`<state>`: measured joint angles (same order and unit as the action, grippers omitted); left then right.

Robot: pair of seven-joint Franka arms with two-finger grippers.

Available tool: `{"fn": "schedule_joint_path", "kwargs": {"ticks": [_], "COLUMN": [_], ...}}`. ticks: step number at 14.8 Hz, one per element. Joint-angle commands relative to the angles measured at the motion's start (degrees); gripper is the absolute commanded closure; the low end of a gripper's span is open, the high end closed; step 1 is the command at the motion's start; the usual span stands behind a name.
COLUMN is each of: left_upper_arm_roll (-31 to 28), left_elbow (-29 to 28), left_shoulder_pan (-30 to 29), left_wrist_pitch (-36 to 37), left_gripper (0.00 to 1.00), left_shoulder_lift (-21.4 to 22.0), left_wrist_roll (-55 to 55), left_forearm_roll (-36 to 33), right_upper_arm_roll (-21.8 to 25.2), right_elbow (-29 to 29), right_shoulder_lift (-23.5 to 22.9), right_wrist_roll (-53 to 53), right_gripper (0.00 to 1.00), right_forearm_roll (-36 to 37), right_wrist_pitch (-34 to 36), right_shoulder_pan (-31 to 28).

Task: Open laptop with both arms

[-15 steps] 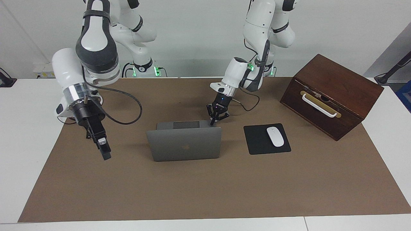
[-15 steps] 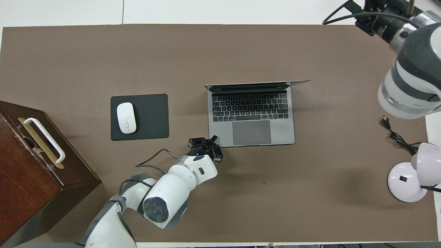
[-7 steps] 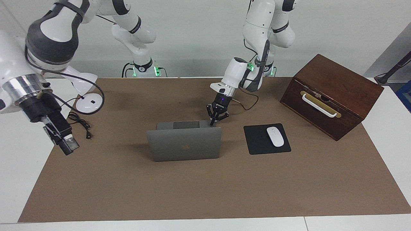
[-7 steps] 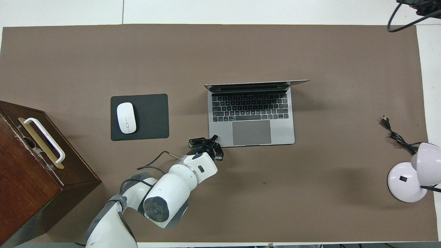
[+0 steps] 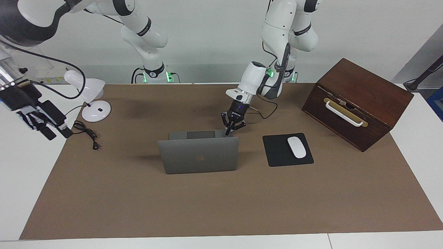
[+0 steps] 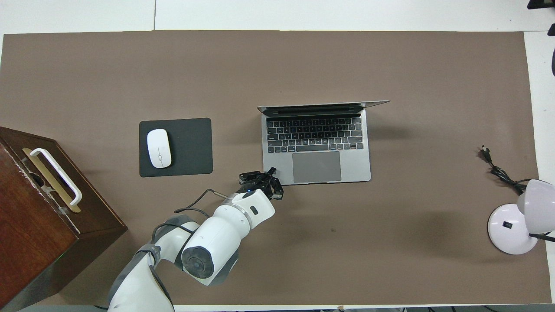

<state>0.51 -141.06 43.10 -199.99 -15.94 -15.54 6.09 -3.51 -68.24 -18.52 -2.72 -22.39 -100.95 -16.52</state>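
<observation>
Laptop (image 5: 198,154) open, lid upright, keyboard toward robots, long axis crosswise

A white table (image 5: 20,180) is carrying a brown mat (image 5: 221,204) that is covering nearly its whole top, leaving white strips showing along the edges. A plain pale wall (image 5: 214,41) is rising along the table's edge nearest the robots. A dark wooden box (image 5: 360,93) with a white handle is sitting at the left arm's end, and a white desk lamp (image 5: 90,100) is standing at the right arm's end, its black cord (image 5: 86,133) lying on the mat.
</observation>
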Motion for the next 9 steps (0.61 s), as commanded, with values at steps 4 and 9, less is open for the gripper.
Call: {"fn": "schedule_joint_path", "kwargs": {"ticks": [4, 9], "left_upper_arm_roll": [-0.77, -0.77], "left_elbow": [2.54, 5.34], "left_shoulder_pan": [-0.30, -1.53], "left_wrist_pitch": [11.89, 20.67], "left_gripper": [1.00, 1.00], "left_shoulder_lift": [4.42, 6.45], "left_wrist_roll": [0.60, 0.77], "left_forearm_roll": [1.47, 1.38], "right_upper_arm_roll": [-1.32, -1.41], "right_elbow": [-0.48, -11.61], "right_shoulder_lift": [8.57, 18.84], "right_wrist_roll": [-1.23, -2.73], "right_gripper": [0.00, 0.00], "right_forearm_roll": [13.42, 13.51], "right_wrist_pitch": [14.08, 20.88], "right_shoulder_pan": [1.05, 1.14]}}
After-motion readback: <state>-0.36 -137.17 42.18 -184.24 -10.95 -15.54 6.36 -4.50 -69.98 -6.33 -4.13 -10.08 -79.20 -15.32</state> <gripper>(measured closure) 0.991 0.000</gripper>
